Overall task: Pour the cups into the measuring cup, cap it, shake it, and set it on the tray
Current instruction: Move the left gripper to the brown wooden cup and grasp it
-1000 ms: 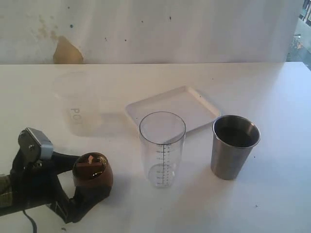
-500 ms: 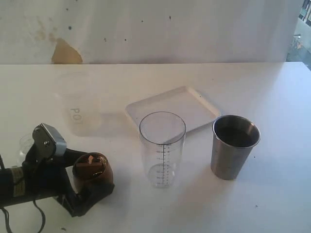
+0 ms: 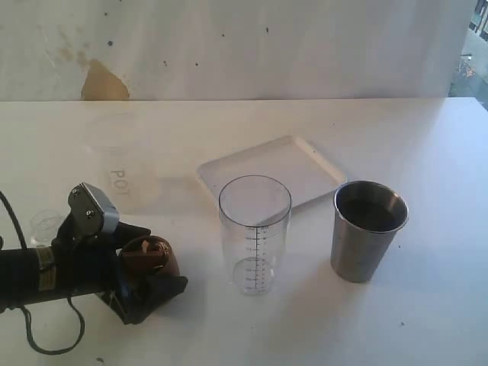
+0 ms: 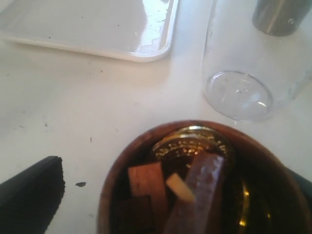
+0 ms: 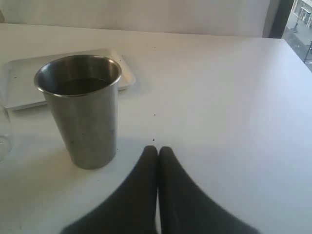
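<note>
The small brown wooden cup (image 3: pixel 150 255) stands at the front left of the table, with brown pieces and a gold disc inside (image 4: pixel 190 146). My left gripper (image 3: pixel 149 263) is open and straddles it, one black finger (image 4: pixel 31 195) still a gap away from its side. The clear measuring cup (image 3: pixel 255 232) stands empty just right of it, in front of the white tray (image 3: pixel 305 164). The steel tumbler (image 3: pixel 368 229) is at the right. My right gripper (image 5: pixel 158 150) is shut and empty, well above the table beside the tumbler (image 5: pixel 80 109); the exterior view does not show it.
A frosted translucent cup (image 3: pixel 122 164) stands behind the left arm. A small clear round piece (image 3: pixel 47 223) lies at the far left. A white wall backs the table, and the table's right edge runs near a window.
The left arm has slid to the right so its fingers reach further around the wooden cup, which stays put. The small clear piece at the far left has come into view.
</note>
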Controlling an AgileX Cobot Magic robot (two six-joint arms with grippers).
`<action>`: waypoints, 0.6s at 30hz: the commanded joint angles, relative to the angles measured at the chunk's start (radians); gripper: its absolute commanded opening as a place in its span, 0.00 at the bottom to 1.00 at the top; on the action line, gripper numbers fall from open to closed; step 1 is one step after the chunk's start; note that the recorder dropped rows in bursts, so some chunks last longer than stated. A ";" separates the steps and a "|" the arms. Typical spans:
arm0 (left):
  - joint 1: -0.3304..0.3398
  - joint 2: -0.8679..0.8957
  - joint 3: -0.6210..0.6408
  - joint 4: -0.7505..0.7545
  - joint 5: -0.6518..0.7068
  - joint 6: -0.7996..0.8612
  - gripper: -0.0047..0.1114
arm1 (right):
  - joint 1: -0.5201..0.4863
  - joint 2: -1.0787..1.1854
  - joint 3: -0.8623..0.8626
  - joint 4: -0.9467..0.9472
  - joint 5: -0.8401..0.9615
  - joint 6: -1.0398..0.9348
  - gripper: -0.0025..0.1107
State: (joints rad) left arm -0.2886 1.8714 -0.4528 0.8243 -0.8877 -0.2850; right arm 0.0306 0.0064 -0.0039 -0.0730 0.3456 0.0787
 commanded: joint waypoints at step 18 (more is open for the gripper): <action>-0.004 0.001 -0.085 0.023 0.000 0.016 0.04 | 0.001 -0.006 0.004 -0.006 -0.003 0.005 0.02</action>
State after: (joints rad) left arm -0.2886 1.8749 -0.5047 0.8438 -0.8620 -0.2706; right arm 0.0306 0.0064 -0.0039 -0.0730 0.3456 0.0787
